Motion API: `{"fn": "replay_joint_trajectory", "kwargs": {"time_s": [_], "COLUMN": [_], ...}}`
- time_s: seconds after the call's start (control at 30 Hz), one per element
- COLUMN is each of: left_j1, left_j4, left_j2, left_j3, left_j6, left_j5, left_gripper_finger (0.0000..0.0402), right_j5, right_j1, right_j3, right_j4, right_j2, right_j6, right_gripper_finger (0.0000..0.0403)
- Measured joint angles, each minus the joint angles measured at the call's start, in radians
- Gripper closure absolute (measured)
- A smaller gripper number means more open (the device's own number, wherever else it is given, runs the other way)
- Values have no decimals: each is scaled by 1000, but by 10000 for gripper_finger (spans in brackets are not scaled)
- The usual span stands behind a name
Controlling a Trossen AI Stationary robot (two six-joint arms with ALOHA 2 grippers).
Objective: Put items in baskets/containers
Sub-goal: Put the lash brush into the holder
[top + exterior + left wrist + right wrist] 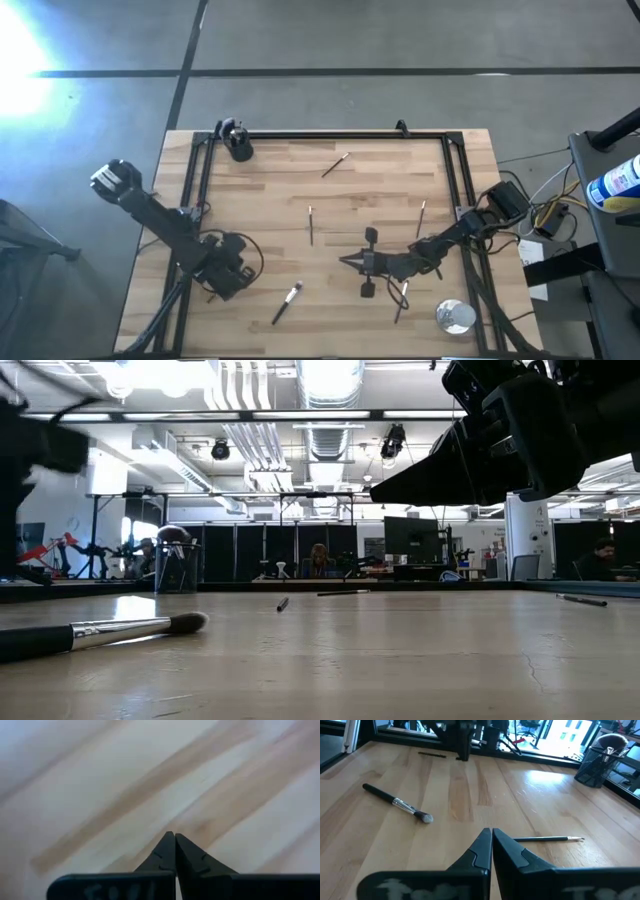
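Observation:
Several slim makeup brushes lie flat on the wooden table: one with a fluffy head near the front, thin ones at mid-table, far back and right. The black mesh cup stands at the far left corner with a fluffy brush upright in it. My left gripper points down over bare wood at the near left, shut on nothing. My right gripper hovers at mid-table pointing toward the left edge, shut and empty.
A shiny silver round object sits at the near right corner, with another brush beside it. A black frame runs along the table's far and side edges. Bare wood lies between the two grippers.

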Motion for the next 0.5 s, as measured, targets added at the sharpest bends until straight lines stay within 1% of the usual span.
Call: {"fn": "replay_joint_trajectory", "kwargs": {"time_s": [0.13,0.27,0.37,0.43,0.5], "left_j1": [0,5,23,44,79], "left_j4": [-42,-43,-43,-21,23], "left_j2": [-54,-119,-163,-198,-232], "left_j3": [57,101,118,125,123], "left_j6": [54,146,238,309,410], "left_j5": [-178,-414,-569,-655,-689], "left_gripper_finger": [401,401,401,401,401], "right_j5": [0,0,0,1,1], "right_j1": [0,0,0,0,0], "right_j3": [0,0,0,0,0], "right_j4": [0,0,1,1,2], "right_j2": [0,0,0,0,0], "right_j6": [-4,-7,-8,-8,-8], "right_gripper_finger": [394,394,394,394,394]}}
